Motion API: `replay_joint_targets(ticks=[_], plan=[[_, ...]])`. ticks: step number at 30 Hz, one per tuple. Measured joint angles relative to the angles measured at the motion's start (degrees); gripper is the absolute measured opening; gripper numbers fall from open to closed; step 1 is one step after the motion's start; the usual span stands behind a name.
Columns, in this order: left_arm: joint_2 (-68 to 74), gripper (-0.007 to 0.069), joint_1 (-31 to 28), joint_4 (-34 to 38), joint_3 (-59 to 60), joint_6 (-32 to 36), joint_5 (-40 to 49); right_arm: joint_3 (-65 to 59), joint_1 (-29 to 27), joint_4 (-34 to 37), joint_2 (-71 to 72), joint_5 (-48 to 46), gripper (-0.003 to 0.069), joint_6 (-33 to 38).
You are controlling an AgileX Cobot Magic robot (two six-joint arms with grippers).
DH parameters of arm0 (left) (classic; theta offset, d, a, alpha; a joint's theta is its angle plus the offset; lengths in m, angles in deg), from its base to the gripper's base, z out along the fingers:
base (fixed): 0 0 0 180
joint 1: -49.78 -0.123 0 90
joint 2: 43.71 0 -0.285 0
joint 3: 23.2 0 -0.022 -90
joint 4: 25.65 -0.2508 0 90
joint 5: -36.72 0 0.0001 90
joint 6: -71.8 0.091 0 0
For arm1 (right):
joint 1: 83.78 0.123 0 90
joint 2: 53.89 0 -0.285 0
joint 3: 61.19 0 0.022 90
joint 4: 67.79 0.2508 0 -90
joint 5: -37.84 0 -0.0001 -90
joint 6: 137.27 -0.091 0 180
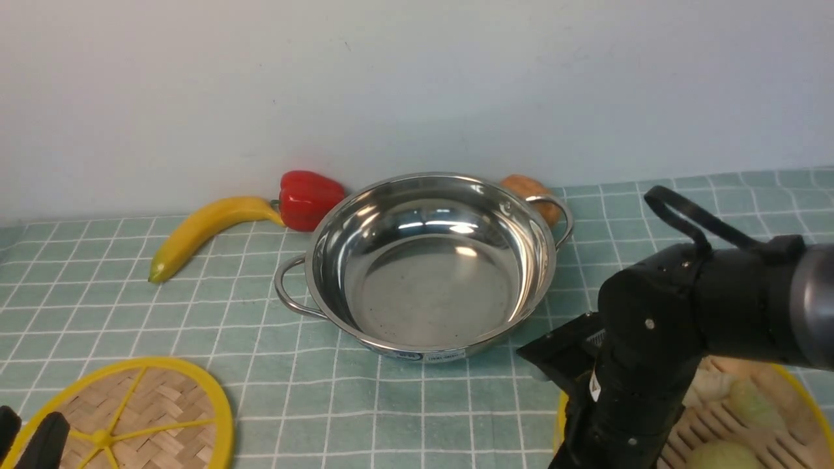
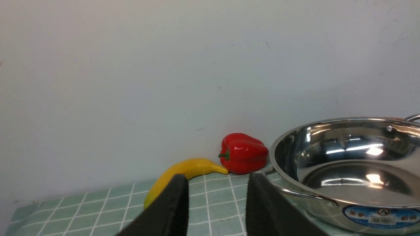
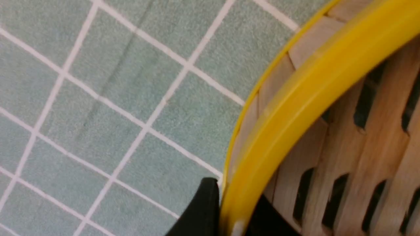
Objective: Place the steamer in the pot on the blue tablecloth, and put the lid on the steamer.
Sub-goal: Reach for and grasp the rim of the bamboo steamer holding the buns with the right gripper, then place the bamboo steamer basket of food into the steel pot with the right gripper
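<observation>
a kitchen-like tabletop setup, shown by the blue tablecloth point(image 1: 98, 306), pot point(image 1: 535, 260), steamer point(image 3: 295, 108), banana point(image 1: 202, 231) and pepper point(image 1: 309, 198).

The pot point(image 1: 427, 286) is shallow, wide and shiny steel. It stands upright and empty at the middle of the blue tablecloth point(image 1: 391, 404), far from the near edge, with one wire loop handle to the left and one to the far right, and a small label on its near wall. The lid point(image 1: 130, 417), a flat woven disc with yellow rim, spokes and knob, lies near left. The steamer point(image 3: 295, 108), with slat walls and a thick yellow rim, sits near right, and the right end effector point(image 3: 236, 209) straddles its rim.
</observation>
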Motion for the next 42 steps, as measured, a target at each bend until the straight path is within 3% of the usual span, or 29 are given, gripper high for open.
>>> replay_joint_targets(ticks=[7,10,14,21,32,42], plan=[[0.0,0.0243,0.0,0.0,0.0,0.0,0.0,0.4,0.0,-9.32,1.8,-6.31,0.0057,-0.76],[0.0,0.0243,0.0,0.0,0.0,0.0,0.0,2.87,0.0,-17.5,5.82,-10.38,0.0062,-3.21],[0.0,0.0243,0.0,0.0,0.0,0.0,0.0,7.66,-0.05,-21.27,9.54,-11.31,0.0062,-2.98],[0.0,0.0243,0.0,0.0,0.0,0.0,0.0,20.92,-0.05,-17.11,9.67,-11.85,0.0062,7.61],[0.0,0.0243,0.0,0.0,0.0,0.0,0.0,43.79,0.31,-8.32,-2.77,-13.06,0.0062,26.05],[0.0,0.0243,0.0,0.0,0.0,0.0,0.0,50.95,5.43,-13.04,-15.09,-13.23,0.0062,33.16]])
